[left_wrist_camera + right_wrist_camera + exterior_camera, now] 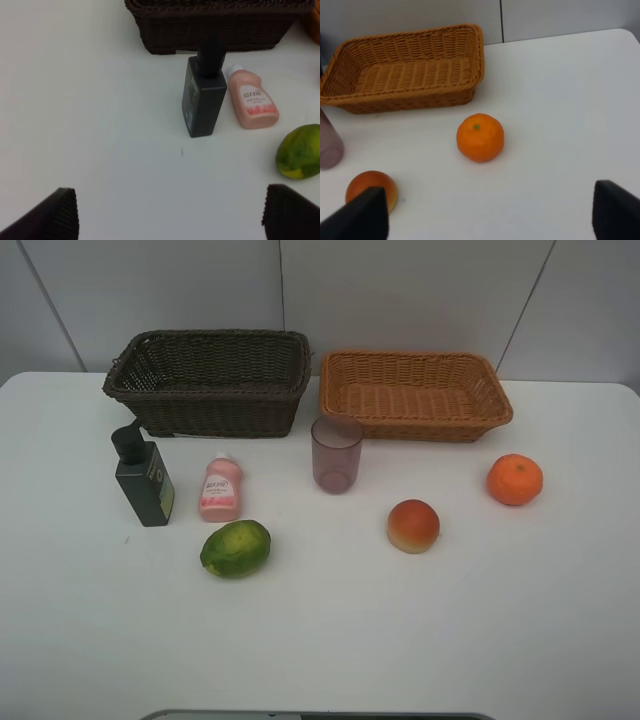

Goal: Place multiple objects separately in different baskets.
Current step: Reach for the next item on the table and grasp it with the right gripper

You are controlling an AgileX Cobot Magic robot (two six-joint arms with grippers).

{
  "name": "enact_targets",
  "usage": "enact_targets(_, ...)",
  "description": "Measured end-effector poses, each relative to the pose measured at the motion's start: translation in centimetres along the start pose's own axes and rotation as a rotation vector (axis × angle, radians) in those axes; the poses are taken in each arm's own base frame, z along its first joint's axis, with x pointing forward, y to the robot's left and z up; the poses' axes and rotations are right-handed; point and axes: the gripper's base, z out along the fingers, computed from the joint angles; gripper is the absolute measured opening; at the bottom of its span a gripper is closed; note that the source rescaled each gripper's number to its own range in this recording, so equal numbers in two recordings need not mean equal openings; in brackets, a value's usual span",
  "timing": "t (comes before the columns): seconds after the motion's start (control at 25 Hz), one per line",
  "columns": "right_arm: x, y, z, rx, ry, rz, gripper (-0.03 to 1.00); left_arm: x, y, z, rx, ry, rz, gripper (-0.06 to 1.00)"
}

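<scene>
On the white table stand a dark brown basket [215, 415] and an orange-tan basket [430, 427], both empty. In front of them are a dark green pump bottle [143, 478], a small pink bottle [220, 490], a mauve cup [336, 454], a green fruit [235, 548], a red-yellow fruit [413, 525] and an orange [515, 479]. My left gripper [172, 215] is open, short of the pump bottle [204, 100] and pink bottle [252, 100]. My right gripper [490, 215] is open, short of the orange [480, 137]. Neither arm shows in the high view.
A grey panelled wall rises just behind the baskets. The table's right edge lies beyond the orange. The cup [329, 142] and red-yellow fruit [370, 187] lie beside the right gripper's near finger. The green fruit [301, 151] lies close to one left finger.
</scene>
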Motion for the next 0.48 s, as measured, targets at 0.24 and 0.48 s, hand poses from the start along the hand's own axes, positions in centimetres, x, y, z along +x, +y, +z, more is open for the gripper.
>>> enact_targets(0.24,0.0,0.0,0.0,0.0,0.0,0.0,0.72,0.0,0.0,0.0,0.0,0.0,0.0,0.95)
enact_targets(0.48,0.0,0.0,0.0,0.0,0.0,0.0,0.72,0.0,0.0,0.0,0.0,0.0,0.0,0.95)
